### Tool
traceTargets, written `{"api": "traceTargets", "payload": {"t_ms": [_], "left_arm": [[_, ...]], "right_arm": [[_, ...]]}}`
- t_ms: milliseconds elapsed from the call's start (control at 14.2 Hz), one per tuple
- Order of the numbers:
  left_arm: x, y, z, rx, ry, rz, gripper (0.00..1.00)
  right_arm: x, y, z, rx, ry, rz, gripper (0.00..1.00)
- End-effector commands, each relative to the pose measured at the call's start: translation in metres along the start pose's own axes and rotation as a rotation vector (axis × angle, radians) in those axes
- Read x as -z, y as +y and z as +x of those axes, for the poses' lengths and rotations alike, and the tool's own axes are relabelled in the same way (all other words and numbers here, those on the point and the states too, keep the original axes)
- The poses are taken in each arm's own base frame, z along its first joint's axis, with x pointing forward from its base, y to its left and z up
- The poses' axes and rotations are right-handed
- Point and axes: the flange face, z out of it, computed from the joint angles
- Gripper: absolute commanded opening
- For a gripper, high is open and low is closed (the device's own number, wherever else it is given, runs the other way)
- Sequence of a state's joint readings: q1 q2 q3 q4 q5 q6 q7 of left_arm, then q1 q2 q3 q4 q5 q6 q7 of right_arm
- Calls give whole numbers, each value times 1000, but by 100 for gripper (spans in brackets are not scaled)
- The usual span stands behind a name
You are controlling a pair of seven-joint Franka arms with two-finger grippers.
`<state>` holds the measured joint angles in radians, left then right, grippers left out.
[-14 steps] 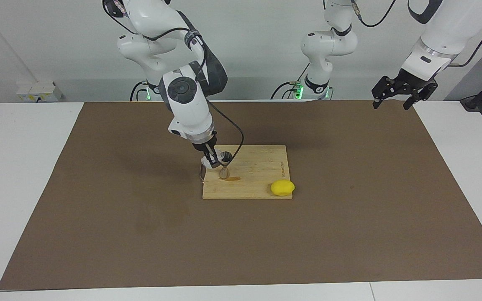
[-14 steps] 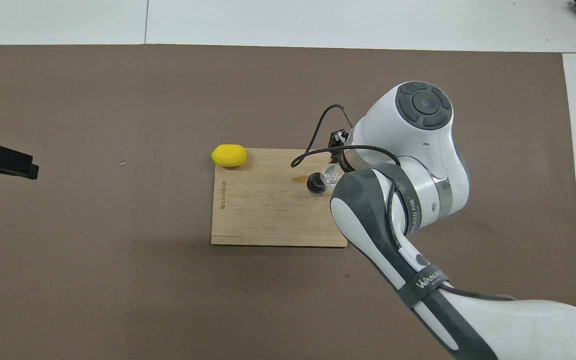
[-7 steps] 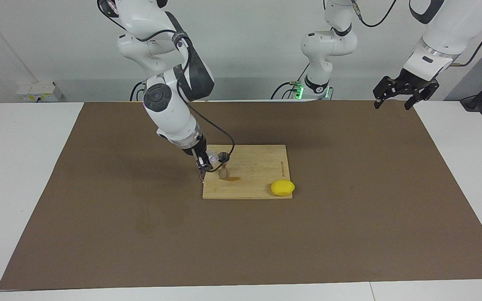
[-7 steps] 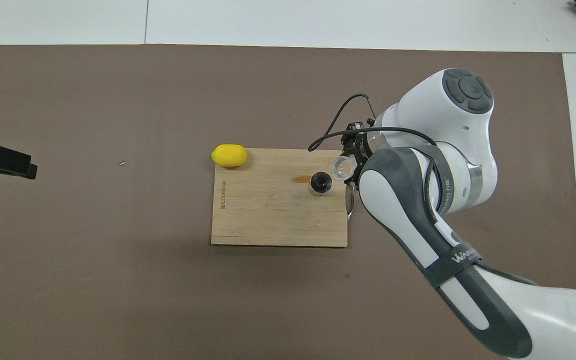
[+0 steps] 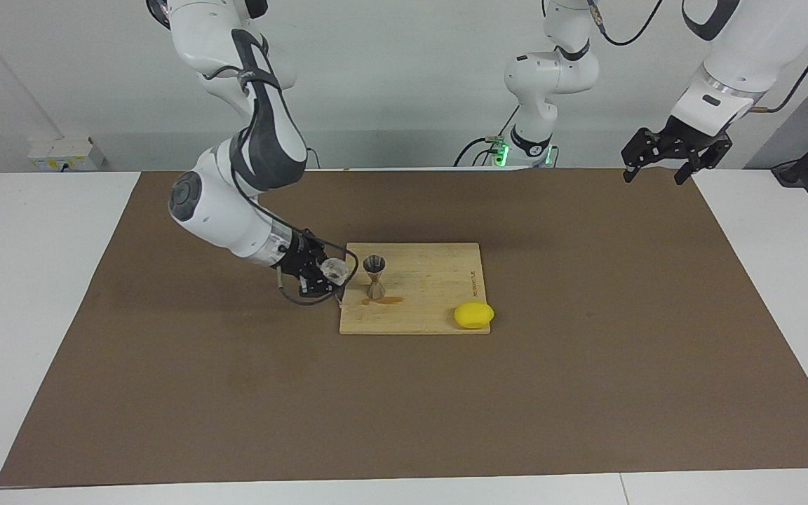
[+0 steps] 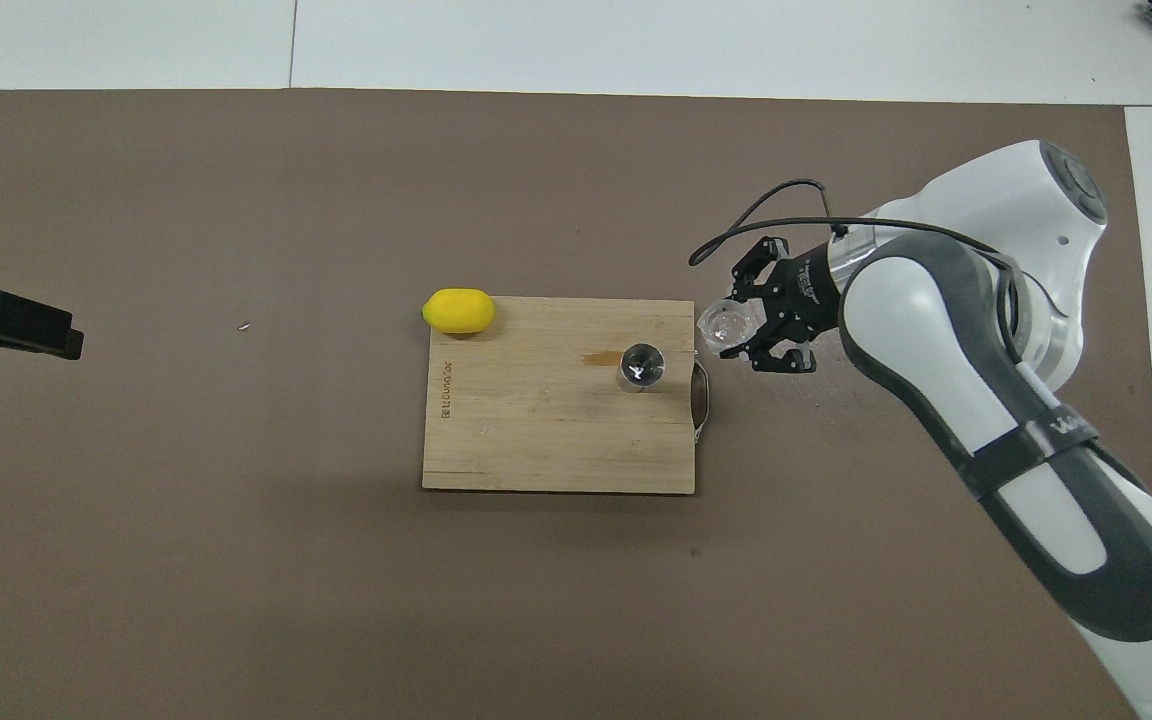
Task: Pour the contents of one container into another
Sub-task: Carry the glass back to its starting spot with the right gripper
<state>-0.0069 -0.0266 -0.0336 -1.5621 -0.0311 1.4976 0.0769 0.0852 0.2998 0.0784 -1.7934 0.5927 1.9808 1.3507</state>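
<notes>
Glass tumbler point(image 5: 334, 269) gripped in right gripper point(image 5: 325, 273), tipped sideways beside cutting board point(image 5: 432, 308).
Left gripper point(image 5: 663, 160) open, waiting over brown mat point(image 5: 586, 393); jigger point(image 5: 374, 277) upright on board.

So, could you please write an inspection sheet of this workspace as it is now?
Surface: brown mat on white table, wooden board in the middle.
Job's things: jigger upright on board, brown spill beside it; glass tumbler in right hand.
Clutter: lemon at board's corner.
Hands: right hand shut on tumbler, beside board edge; left hand open, waiting.
Cables: black cable loops at right wrist.
Surroundings: white wall; another robot arm, white box and blue object seen.
</notes>
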Motion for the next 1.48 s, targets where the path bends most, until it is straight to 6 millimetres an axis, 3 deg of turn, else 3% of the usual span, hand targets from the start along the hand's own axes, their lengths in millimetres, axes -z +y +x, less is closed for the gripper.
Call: {"api": "traceTargets", "payload": {"t_ms": [0, 424, 636, 847, 1271, 1342, 1412], "left_arm": [[3, -1, -9, 2, -1, 10, 100], [3, -1, -9, 2, 0, 10, 100], [3, -1, -9, 2, -1, 10, 100], [3, -1, -9, 2, -1, 10, 100], [3, -1, -9, 2, -1, 10, 100], [3, -1, -9, 2, -1, 10, 100], [3, -1, -9, 0, -1, 10, 100]], "right_arm": [[6, 16, 37, -1, -78, 18, 0], [25, 28, 159, -79, -152, 70, 0], [19, 33, 196, -34, -175, 68, 0], [15, 38, 217, -4, -187, 65, 0], [-5, 57, 227, 63, -216, 50, 0], [-6, 58, 226, 85, -216, 50, 10], [-8, 60, 226, 114, -217, 48, 14]]}}
